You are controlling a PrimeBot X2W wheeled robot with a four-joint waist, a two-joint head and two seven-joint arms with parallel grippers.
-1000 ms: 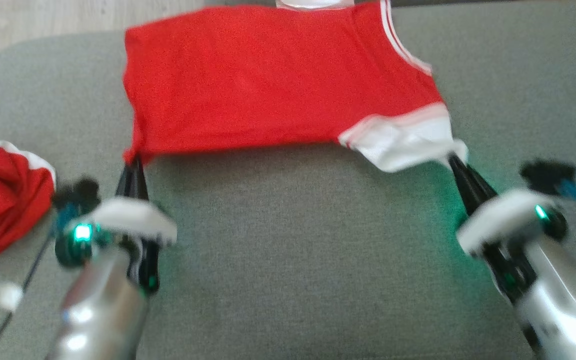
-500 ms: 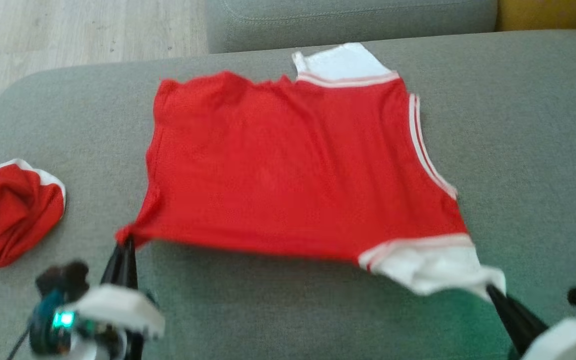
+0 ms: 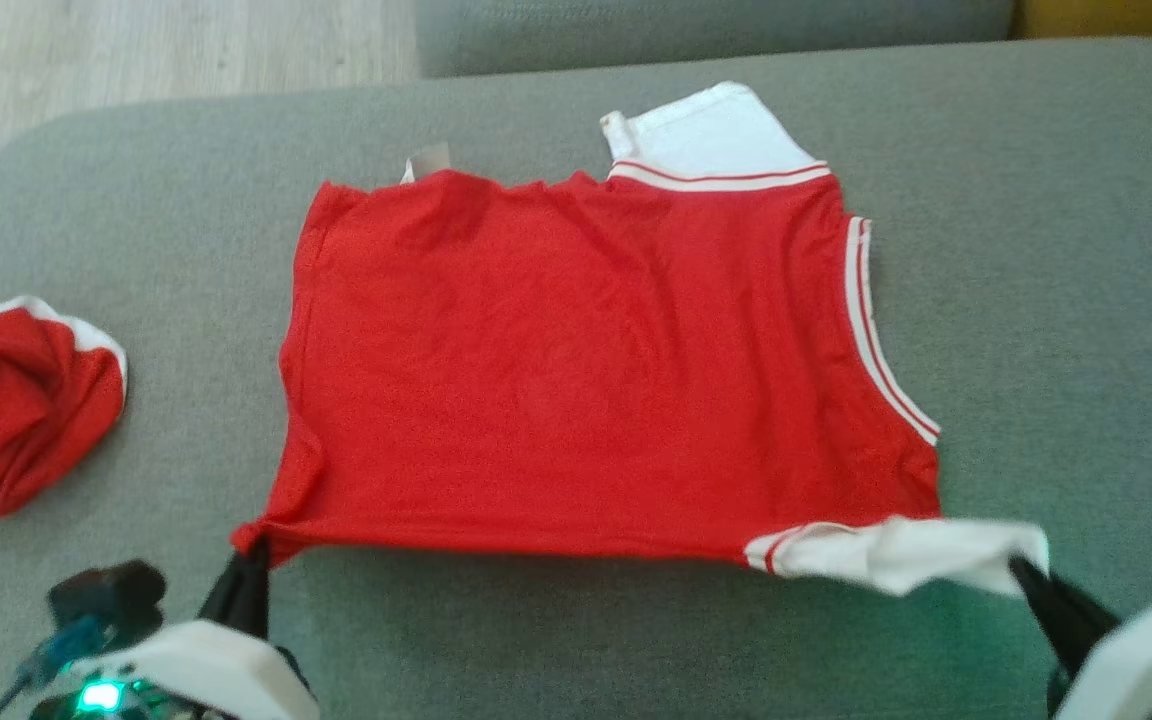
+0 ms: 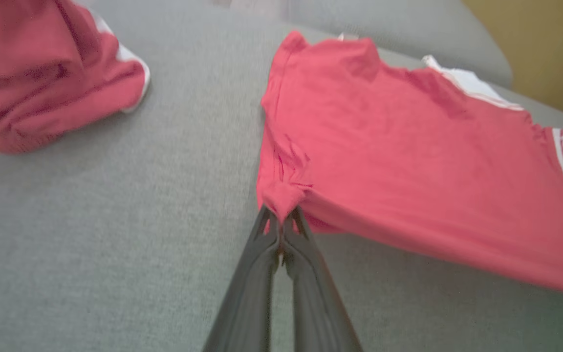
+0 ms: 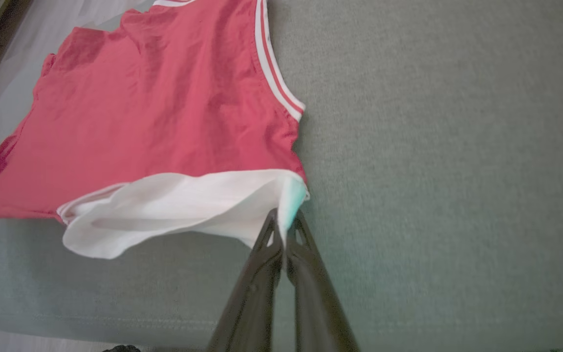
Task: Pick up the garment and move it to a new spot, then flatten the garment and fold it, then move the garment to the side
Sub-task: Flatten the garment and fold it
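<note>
The garment (image 3: 586, 360) is a red shirt with white sleeves and striped trim, spread across the grey cushion (image 3: 576, 640). Its near edge is lifted and pulled taut between my two grippers. My left gripper (image 3: 254, 548) is shut on the red hem corner (image 4: 281, 198) at the lower left. At the lower right, my right gripper (image 3: 1018, 572) is shut on the white sleeve (image 5: 188, 205). The other white sleeve (image 3: 711, 135) lies flat at the far edge.
A second red garment (image 3: 21, 400) lies crumpled at the cushion's left end, also in the left wrist view (image 4: 42, 73). Wooden floor (image 3: 136, 45) lies beyond the far left corner. Another grey cushion (image 3: 716, 30) stands behind.
The head view has shifted, so more of the shirt and the far cushion shows now. Both grippers keep their hold, and the shirt lies flatter and more stretched than before.
</note>
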